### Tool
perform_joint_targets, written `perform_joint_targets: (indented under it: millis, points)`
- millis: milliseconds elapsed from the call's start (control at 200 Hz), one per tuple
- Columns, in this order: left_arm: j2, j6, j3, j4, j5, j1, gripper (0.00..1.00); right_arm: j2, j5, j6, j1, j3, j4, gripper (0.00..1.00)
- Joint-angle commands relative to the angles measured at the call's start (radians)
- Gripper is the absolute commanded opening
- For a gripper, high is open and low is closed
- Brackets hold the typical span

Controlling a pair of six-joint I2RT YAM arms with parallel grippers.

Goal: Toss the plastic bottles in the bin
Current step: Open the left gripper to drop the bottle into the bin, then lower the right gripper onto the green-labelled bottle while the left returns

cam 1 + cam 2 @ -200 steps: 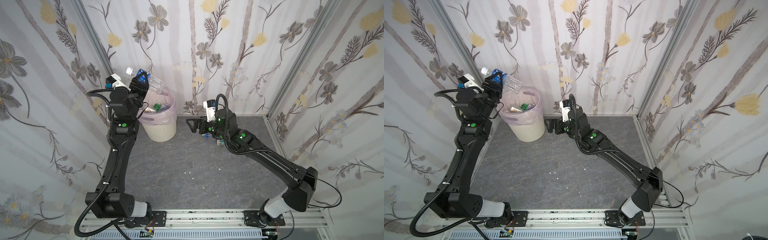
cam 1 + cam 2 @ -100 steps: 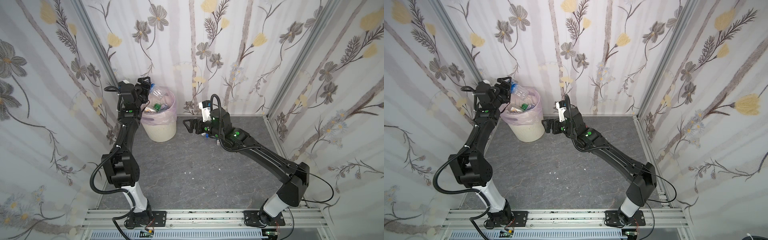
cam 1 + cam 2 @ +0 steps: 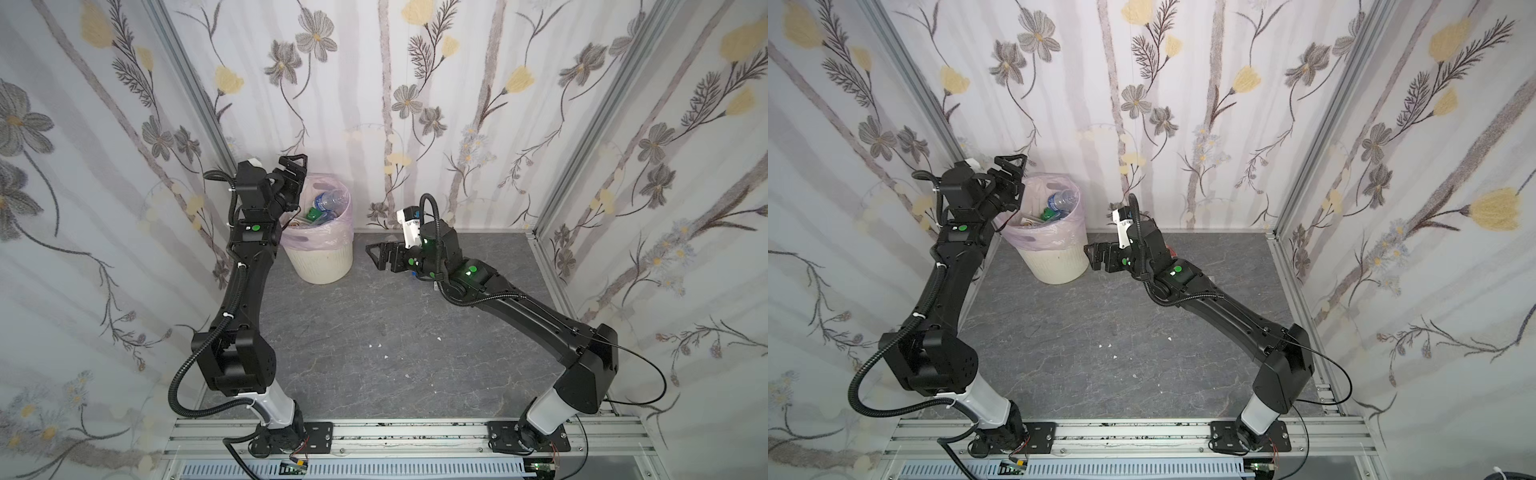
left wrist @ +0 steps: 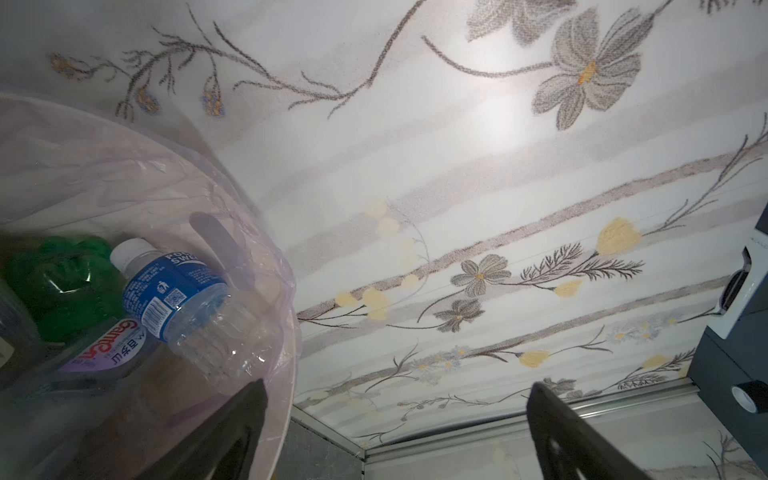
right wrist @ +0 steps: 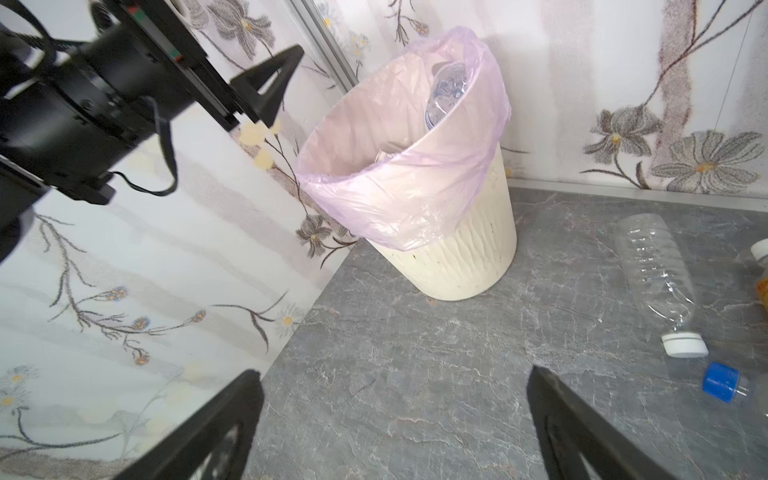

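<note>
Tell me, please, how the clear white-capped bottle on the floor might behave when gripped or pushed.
The clear bottle looks empty, so probably light. Its thin ribbed wall may dent when squeezed. Lying on its side, it would likely roll if nudged.

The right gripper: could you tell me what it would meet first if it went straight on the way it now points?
Probably the cream side wall of the bin, ahead of the open right gripper; the floor between looks bare, but depth is unclear.
</note>
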Motion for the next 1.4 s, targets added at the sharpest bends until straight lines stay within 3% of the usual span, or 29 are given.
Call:
perform_joint_targets:
  millis: [0, 210, 505, 754, 914, 1089, 1399]
  points:
    - [-0.046, 0.054, -0.020, 0.018, -0.034, -0.018, 1.00, -0.034, 0.009, 0.011, -0.001, -0.028, 0.039, 1.00]
    - [-0.129, 0.103, -0.106, 0.018, -0.063, -0.089, 1.00, -0.104, 0.070, -0.004, -0.044, -0.106, 0.014, 1.00]
    - [-0.207, 0.218, -0.271, 0.016, -0.119, -0.308, 1.00, -0.138, 0.149, -0.038, -0.259, -0.244, -0.095, 1.00]
    - [-0.213, 0.231, -0.427, 0.017, -0.124, -0.476, 1.00, -0.080, 0.123, -0.041, -0.482, -0.341, -0.099, 1.00]
    - [-0.198, 0.223, -0.522, 0.020, -0.146, -0.568, 1.00, 0.026, 0.037, -0.040, -0.599, -0.325, -0.093, 1.00]
    - [-0.152, 0.246, -0.564, 0.025, -0.094, -0.620, 1.00, 0.123, 0.010, -0.061, -0.649, -0.288, -0.091, 1.00]
    - [-0.102, 0.215, -0.623, 0.028, -0.116, -0.660, 1.00, 0.235, -0.074, -0.059, -0.671, -0.263, -0.085, 1.00]
